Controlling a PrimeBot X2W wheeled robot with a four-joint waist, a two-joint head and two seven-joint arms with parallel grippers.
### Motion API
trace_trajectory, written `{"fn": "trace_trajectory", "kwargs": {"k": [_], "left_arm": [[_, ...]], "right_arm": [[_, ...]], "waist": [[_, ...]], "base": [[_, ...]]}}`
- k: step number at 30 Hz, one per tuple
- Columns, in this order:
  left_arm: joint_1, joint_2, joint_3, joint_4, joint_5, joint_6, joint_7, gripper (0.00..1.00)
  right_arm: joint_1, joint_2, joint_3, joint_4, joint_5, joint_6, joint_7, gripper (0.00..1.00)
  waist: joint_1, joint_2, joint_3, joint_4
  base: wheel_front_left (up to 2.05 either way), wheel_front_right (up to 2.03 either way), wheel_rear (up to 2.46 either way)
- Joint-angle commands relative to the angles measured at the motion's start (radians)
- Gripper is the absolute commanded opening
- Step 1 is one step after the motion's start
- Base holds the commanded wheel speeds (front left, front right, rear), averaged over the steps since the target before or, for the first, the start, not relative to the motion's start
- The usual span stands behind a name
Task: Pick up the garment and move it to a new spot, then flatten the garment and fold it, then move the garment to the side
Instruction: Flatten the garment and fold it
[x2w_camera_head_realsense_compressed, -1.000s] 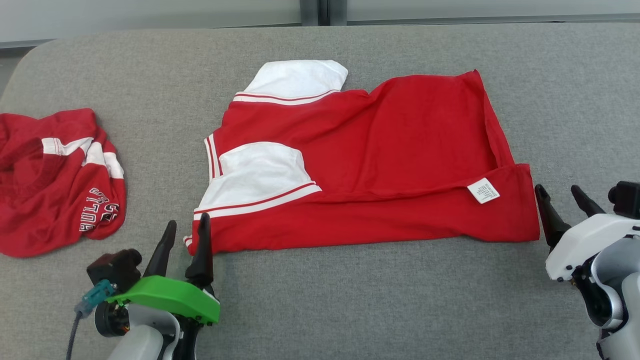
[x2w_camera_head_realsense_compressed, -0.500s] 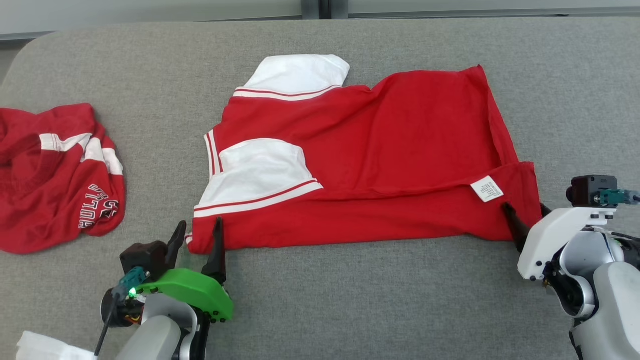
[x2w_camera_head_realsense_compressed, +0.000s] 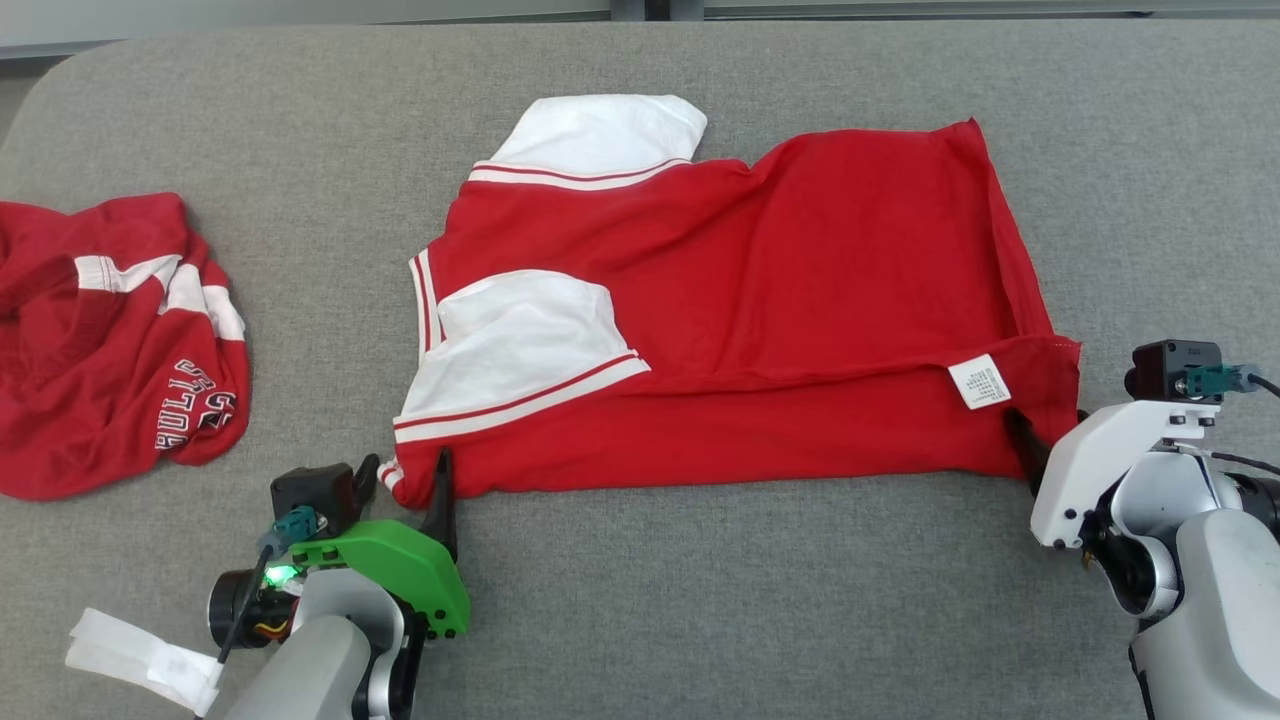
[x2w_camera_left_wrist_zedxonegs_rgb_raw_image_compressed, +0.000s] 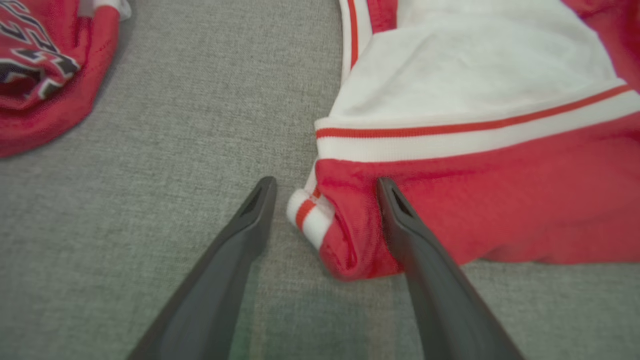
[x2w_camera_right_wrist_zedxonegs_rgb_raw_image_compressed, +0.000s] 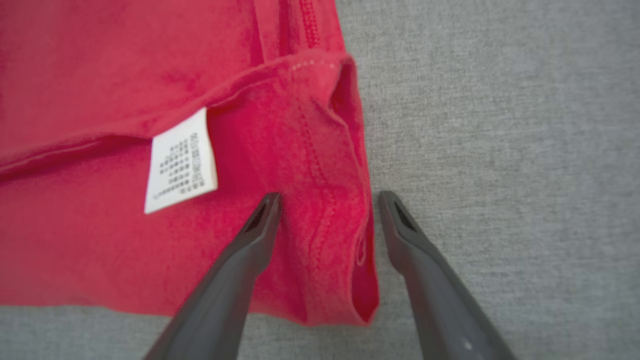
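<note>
- The garment (x2w_camera_head_realsense_compressed: 780, 300) lies flattened, its near edge folded over once.
- At its near corners, left gripper (x2w_camera_head_realsense_compressed: 407, 460) and right gripper (x2w_camera_head_realsense_compressed: 1048, 420) straddle the cloth, fingers open.
- Remaining: further folds, then moving it aside.

Head overlooks garment (x2w_camera_head_realsense_compressed: 760, 300); wrists closely face corners.

Red white-sleeved garment (x2w_camera_head_realsense_compressed: 800, 290), flat, near edge folded over
</note>
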Motion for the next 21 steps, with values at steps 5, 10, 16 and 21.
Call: {"fn": "trace_trajectory", "kwargs": {"k": [5, 10, 16, 21], "left_arm": [[0.005, -0.024, -0.037, 0.046, -0.020, -0.052, 0.039, 0.00], [0.009, -0.029, -0.038, 0.051, -0.027, -0.076, 0.008, 0.00], [0.037, -0.006, -0.023, 0.025, -0.036, -0.077, -0.022, 0.00], [0.090, 0.032, -0.009, -0.048, -0.051, -0.058, -0.019, 0.00]], "right_arm": [[0.021, 0.022, 0.032, 0.033, 0.020, -0.001, 0.022, 0.00], [0.061, 0.012, 0.019, -0.021, 0.043, -0.001, -0.042, 0.00], [0.146, 0.024, 0.009, -0.117, 0.075, -0.002, -0.075, 0.00], [0.214, 0.035, -0.001, -0.189, 0.090, -0.002, -0.072, 0.00]], "waist": [[0.0000, 0.0000, -0.009, -0.001], [0.0000, 0.0000, -0.038, 0.001], [0.0000, 0.0000, -0.085, -0.011], [0.0000, 0.0000, -0.118, -0.023]], "base": [[0.00, 0.00, 0.00], [0.00, 0.00, 0.00], [0.00, 0.00, 0.00], [0.00, 0.00, 0.00]]}}
